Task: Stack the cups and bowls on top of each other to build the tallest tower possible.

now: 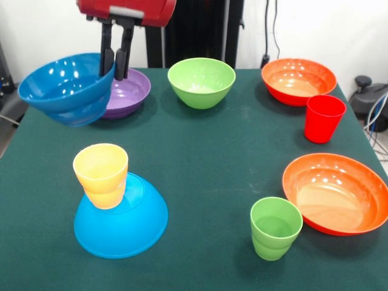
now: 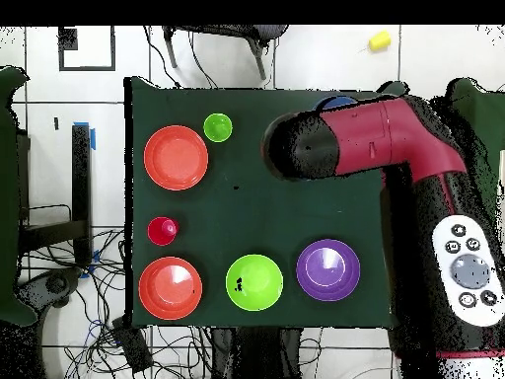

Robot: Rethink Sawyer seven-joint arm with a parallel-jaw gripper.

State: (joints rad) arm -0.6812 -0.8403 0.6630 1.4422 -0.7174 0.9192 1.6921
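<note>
1. Gripping the dark blue bowl [image 1: 66, 88] by its rim, the end effector [image 1: 115, 65] held it tilted above the bench [image 1: 206, 157], beside the purple bowl [image 1: 128, 92].
2. The tower [image 1: 115, 206] was an upturned light-blue bowl under a yellow cup; the remaining pieces sat loose.

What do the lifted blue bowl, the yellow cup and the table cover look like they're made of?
Blue bowl, held by the gripper: probably hard plastic, glossy, with bright pinpoint highlights inside and a thin even wall. Yellow cup: likely the same plastic, smooth with a softer sheen and a slightly see-through rim. Table cover: seems to be dark green cloth or felt, matte, with no reflections and faint scuffs.
</note>
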